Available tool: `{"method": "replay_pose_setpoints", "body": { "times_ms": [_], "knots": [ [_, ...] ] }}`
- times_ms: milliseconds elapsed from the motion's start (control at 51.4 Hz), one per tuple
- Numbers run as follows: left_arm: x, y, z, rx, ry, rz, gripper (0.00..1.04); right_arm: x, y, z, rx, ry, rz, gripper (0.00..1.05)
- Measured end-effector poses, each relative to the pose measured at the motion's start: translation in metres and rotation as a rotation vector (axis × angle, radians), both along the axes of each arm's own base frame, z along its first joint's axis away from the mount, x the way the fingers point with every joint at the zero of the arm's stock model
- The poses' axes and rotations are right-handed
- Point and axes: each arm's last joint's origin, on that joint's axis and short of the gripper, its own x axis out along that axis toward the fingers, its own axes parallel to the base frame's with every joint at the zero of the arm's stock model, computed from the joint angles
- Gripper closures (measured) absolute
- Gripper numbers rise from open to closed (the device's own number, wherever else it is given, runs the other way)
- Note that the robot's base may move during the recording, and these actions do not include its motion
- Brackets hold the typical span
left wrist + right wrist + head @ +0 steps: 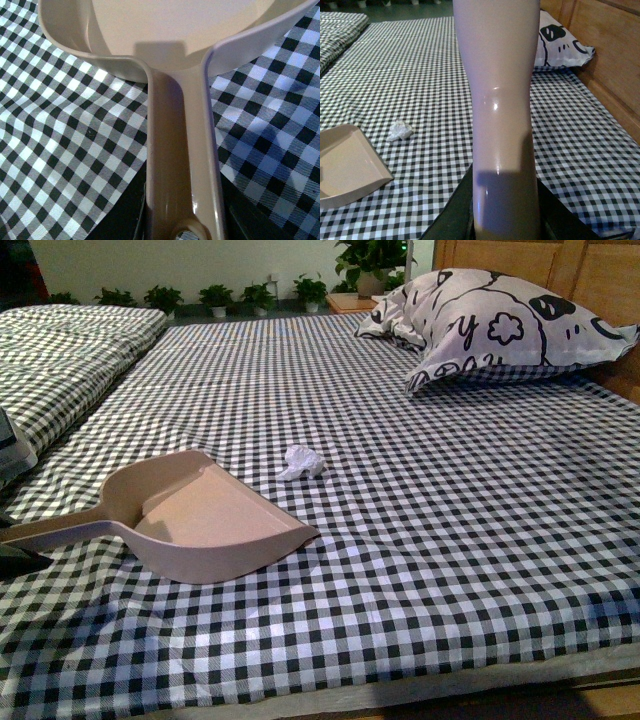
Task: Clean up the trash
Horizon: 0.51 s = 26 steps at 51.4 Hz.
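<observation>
Presumably light, soft and easily scattered, the tissue wad [302,462] at mid-frame suits scooping, not pinching; left end effector [184,222] clamps the dustpan [200,515] by its handle, right end effector [505,220] clamps a pale handle [497,100].

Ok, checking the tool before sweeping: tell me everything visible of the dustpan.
The dustpan is pinkish-beige, smooth plastic by its look: a wide open scoop with raised walls and a long straight handle. Empty, it lies on the checked sheet, mouth towards the tissue wad but apart from it. The left gripper clamps the handle's end.
</observation>
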Motion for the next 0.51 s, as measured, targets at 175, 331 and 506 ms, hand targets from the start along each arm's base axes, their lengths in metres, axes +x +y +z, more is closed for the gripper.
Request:
{"method": "replay_pose_setpoints", "body": {
  "times_ms": [175,331,506],
  "knots": [
    [-0.0008,0.0001,-0.0015,0.013,0.012,0.000,0.78,0.0000,0.0000,0.0000,0.000,0.000,0.000,0.86],
    [-0.0006,0.0004,-0.0036,0.020,0.017,0.001,0.78,0.0000,0.0000,0.0000,0.000,0.000,0.000,0.86],
    [-0.0006,0.0004,-0.0036,0.023,0.017,0.000,0.78,0.0000,0.0000,0.0000,0.000,0.000,0.000,0.86]
  ]
}}
